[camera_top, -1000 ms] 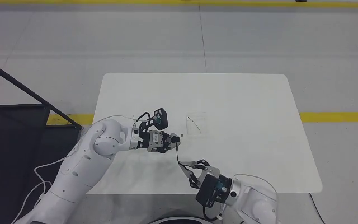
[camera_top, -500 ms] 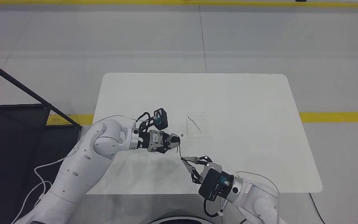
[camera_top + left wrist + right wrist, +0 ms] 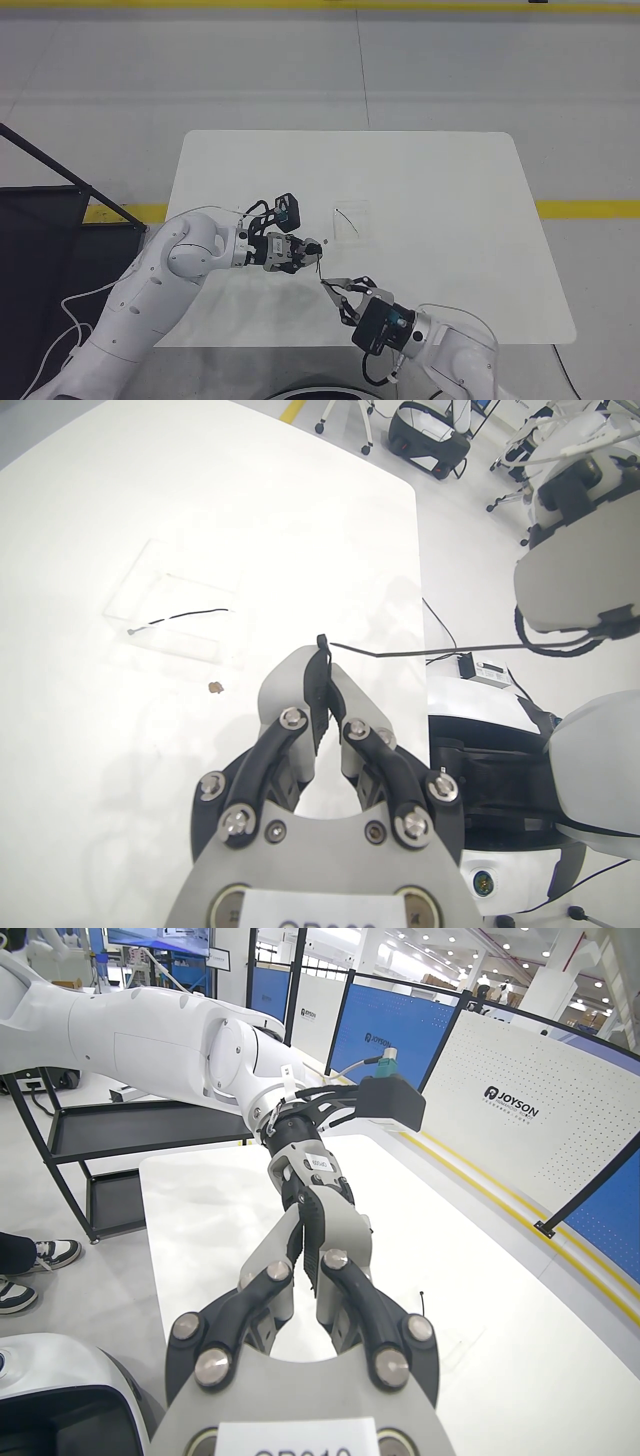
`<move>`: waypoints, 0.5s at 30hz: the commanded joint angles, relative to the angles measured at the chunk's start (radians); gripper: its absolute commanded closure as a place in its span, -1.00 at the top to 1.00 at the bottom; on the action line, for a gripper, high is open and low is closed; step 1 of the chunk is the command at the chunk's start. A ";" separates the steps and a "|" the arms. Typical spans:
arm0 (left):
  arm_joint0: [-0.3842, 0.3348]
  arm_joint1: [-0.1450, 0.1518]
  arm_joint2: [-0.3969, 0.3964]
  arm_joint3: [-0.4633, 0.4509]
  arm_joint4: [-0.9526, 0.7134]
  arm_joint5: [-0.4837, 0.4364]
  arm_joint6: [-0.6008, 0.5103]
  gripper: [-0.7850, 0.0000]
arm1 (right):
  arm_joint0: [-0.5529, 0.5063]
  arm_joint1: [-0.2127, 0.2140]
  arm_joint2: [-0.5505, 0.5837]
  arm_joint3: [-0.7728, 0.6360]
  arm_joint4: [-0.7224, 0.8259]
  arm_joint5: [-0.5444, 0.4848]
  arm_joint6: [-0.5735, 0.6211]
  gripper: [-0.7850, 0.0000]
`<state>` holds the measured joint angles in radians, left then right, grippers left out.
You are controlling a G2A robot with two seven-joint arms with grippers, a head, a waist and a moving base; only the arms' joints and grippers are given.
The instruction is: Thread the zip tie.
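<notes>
A thin black zip tie (image 3: 319, 270) spans the short gap between my two grippers above the white table (image 3: 450, 200). My left gripper (image 3: 312, 247) is shut on one end; a small black piece pokes past its fingertips (image 3: 324, 642), and the strap (image 3: 425, 651) runs away from there. My right gripper (image 3: 328, 286) sits just nearer the table's front edge, shut on the other end. From the right wrist, its closed fingers (image 3: 310, 1228) line up with the left gripper behind them. I cannot tell whether the strap passes through the head.
A clear shallow tray (image 3: 347, 218) just beyond the grippers holds a second black zip tie (image 3: 180, 617). A small brown speck (image 3: 216, 687) lies on the table near it. A black rack (image 3: 40, 230) stands off the table's left side.
My right gripper has moved slightly away from the front edge, toward the left gripper, shortening the gap between them. The left arm has stayed still.
</notes>
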<state>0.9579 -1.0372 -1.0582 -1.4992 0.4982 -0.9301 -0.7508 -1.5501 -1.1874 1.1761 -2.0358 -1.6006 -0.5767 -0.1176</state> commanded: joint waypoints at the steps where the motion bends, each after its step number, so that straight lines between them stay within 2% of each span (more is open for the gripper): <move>1: 0.000 0.000 0.000 0.000 0.000 0.000 0.000 -1.00 | 0.000 0.001 0.000 0.001 0.002 0.007 -0.003 -1.00; 15: 0.000 0.000 0.000 0.000 0.000 0.000 0.000 -1.00 | 0.007 0.008 -0.001 0.007 0.019 0.002 0.004 -1.00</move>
<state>0.9579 -1.0372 -1.0582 -1.4992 0.4982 -0.9301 -0.7508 -1.5453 -1.1799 1.1761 -2.0296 -1.5823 -0.5742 -0.1157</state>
